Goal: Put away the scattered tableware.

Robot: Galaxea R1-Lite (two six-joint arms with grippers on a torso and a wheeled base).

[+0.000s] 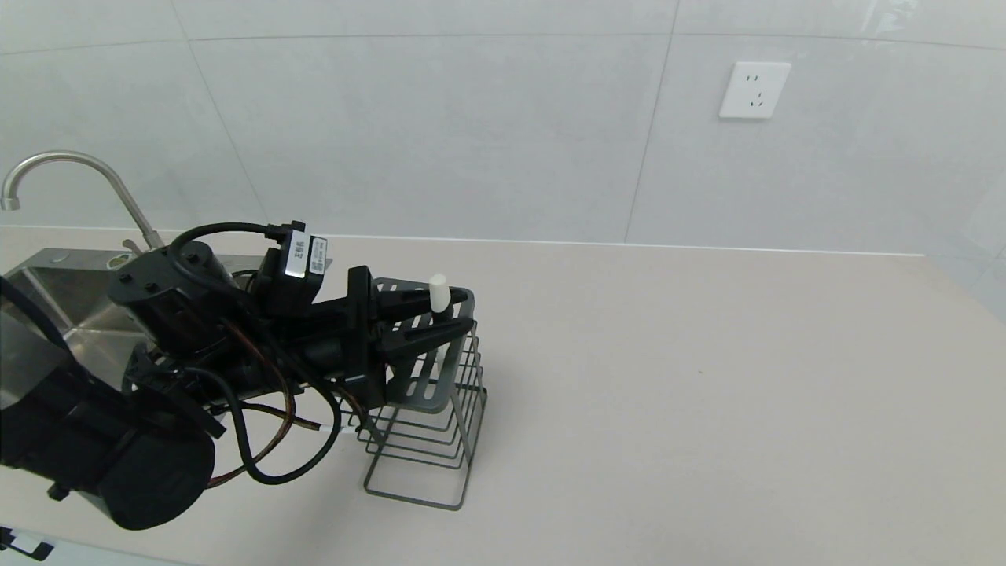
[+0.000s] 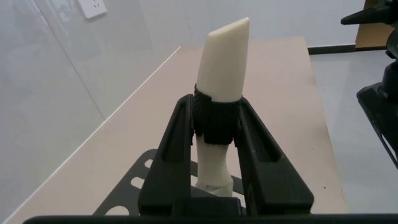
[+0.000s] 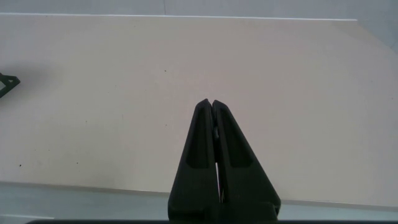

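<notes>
One white handle (image 2: 225, 56) gets the attention: the left gripper (image 2: 214, 118) pinches it upright just above the rack (image 1: 424, 464), over its slotted holder (image 1: 424, 389). It looks lined up to drop straight in. The right gripper (image 3: 212, 109), pressed together on nothing, hangs over the counter (image 1: 707, 393) apart from the rack, probably just out of the way. The sink (image 1: 71, 314) lies to the left of the rack.

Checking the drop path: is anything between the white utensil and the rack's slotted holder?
Nothing visible does. The left gripper holds the white utensil upright, right at the grey slotted holder; the utensil's lower end is hidden.
</notes>
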